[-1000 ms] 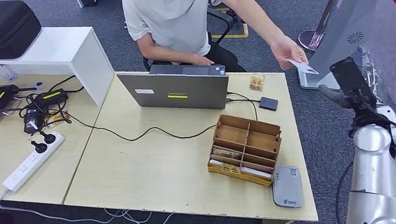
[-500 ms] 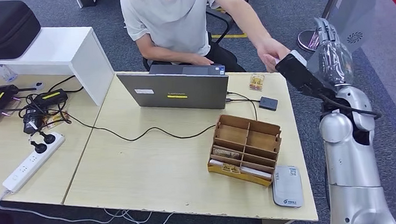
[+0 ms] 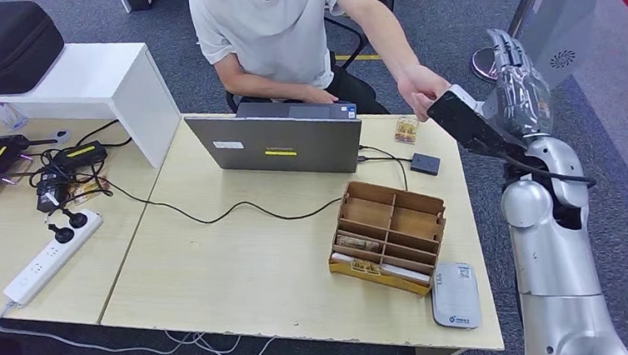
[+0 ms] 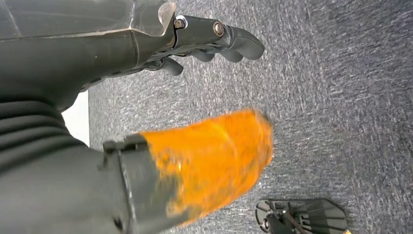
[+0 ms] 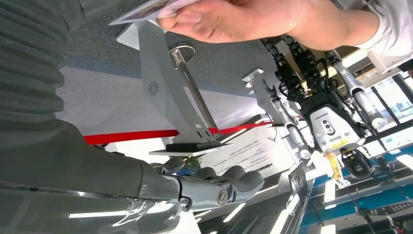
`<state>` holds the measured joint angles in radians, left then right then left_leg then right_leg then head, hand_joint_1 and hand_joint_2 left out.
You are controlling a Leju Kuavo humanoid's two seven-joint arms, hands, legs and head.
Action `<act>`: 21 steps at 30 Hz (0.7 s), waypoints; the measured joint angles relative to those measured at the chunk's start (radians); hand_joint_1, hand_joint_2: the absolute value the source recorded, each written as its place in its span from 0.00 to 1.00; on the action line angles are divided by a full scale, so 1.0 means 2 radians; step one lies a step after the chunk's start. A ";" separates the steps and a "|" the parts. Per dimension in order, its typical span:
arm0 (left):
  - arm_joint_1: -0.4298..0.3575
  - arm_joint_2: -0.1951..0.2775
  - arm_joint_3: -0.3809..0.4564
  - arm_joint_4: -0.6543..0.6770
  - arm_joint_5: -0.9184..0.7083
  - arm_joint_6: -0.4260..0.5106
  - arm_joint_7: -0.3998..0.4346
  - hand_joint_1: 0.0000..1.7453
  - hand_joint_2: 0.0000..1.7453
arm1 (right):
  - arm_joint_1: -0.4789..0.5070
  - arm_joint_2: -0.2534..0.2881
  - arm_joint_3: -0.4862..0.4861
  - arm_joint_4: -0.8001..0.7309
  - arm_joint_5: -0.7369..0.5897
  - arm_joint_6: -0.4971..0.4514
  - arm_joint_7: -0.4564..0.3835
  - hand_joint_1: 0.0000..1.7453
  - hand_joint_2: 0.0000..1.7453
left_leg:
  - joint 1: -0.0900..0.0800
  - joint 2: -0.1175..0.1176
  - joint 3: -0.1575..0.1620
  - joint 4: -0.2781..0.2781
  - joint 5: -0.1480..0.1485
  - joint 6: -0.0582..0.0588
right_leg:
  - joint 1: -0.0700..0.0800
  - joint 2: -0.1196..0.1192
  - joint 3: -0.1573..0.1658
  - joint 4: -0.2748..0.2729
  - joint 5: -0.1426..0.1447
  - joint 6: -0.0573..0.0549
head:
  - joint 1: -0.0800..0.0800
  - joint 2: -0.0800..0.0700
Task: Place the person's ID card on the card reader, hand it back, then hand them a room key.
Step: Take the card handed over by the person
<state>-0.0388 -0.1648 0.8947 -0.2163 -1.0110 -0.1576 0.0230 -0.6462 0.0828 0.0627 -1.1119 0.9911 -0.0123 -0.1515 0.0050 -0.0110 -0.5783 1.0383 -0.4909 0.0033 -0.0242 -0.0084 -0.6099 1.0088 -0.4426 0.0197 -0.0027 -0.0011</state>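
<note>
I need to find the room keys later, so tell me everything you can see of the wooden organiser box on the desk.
The wooden organiser box looks like thin brown board or plywood, with dividers forming several open compartments. It sits flat near the desk's right front corner, turned at an angle, beside a grey card reader. Its front slots hold flat card-like items; the rear ones look empty. No hand touches it.

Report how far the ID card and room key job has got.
Done: nothing yet; the card reader lies bare at the desk's near corner. In hand: the pickup. The right hand is raised beside the person's hand, which holds the ID card; the robot has not gripped it. Left: take the card, lay it on the reader, return it, then hand over a room key.
</note>
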 joint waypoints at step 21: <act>-0.001 -0.005 0.012 0.002 -0.005 0.002 0.005 0.00 1.00 | 0.006 0.003 0.017 0.018 -0.019 -0.011 -0.028 1.00 1.00 | 0.000 0.000 0.000 0.000 0.000 0.000 | 0.000 0.000 -0.001 0.000 0.000 0.000 | 0.000 0.000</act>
<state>-0.0414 -0.1741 0.9194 -0.2132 -1.0208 -0.1542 0.0336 -0.6335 0.0896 0.0970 -1.0762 0.9533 -0.0340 -0.2067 0.0050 -0.0112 -0.5792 1.0383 -0.4909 0.0033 -0.0241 -0.0085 -0.6111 1.0088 -0.4426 0.0196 -0.0027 -0.0011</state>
